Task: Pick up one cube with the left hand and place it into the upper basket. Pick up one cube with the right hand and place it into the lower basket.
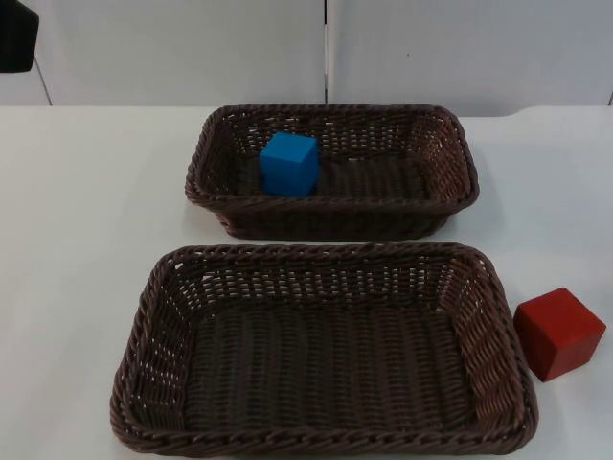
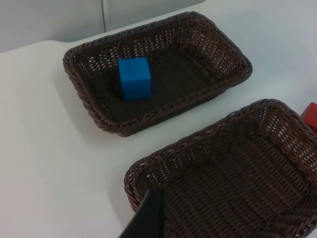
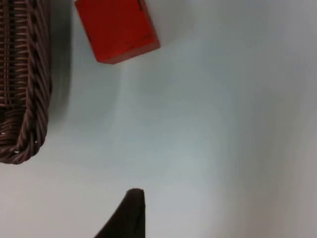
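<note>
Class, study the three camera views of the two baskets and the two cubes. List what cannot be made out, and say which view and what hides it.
- Left gripper: left wrist view gives one black fingertip cut by the edge; open or shut unknown.
- Right gripper: one fingertip, likewise cut.
- Red cube: cropped in the left wrist view.
- Lower basket: near rim clipped, left wrist view.
- Blue cube: underside hidden in the upper basket.

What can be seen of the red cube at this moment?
The red cube is a plain solid block with flat matte faces and sharp edges, possibly painted wood. It sits flat on the white table, turned at an angle, just beside the right end of the lower basket and outside it; a narrow gap seems to separate them. Nothing holds or touches it apart from the table.
</note>
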Robot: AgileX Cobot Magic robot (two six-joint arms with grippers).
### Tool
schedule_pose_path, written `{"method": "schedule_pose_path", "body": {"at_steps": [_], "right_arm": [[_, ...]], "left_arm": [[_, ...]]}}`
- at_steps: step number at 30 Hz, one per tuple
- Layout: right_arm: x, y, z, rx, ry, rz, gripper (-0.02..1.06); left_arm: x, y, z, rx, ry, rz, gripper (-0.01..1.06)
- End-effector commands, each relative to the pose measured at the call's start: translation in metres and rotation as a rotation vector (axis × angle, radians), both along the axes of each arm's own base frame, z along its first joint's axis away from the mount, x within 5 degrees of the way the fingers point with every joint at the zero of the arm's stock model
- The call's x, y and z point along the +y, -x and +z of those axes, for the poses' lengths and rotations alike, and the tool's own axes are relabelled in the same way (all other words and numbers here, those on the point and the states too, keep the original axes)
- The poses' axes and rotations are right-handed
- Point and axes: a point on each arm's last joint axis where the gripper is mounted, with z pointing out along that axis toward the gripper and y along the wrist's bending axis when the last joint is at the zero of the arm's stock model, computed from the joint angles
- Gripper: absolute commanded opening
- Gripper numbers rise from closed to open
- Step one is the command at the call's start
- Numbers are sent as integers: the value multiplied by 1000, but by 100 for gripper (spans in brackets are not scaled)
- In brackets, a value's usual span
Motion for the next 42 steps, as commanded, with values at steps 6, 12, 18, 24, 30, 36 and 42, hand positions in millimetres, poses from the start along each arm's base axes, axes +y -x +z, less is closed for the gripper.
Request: {"method": "schedule_pose_path", "body": {"at_steps": [6,12,18,24,30,36,42], "right_arm": [[34,-18,-15,-83,25,167,105],[46,-41,-40,-119,38,207,105],[52,-57,-70,-115,75,321,104],[59,-66,-99,-67,39,332,99],[64,-72,-108,-97,9,349,96],[72,-81,-120,-173,18,352,96],[86,-83,-133,-209,26,390,91]], "left_arm": [[0,2,0,-3,-1,2,89],[0,2,0,-1,-1,1,89],[0,2,0,-1,-1,1,89],[0,2,0,-1,-1,1,89],[0,2,0,-1,-1,1,89],[0,2,0,-1,-1,1,89],[0,2,0,-1,-1,1,89]]}}
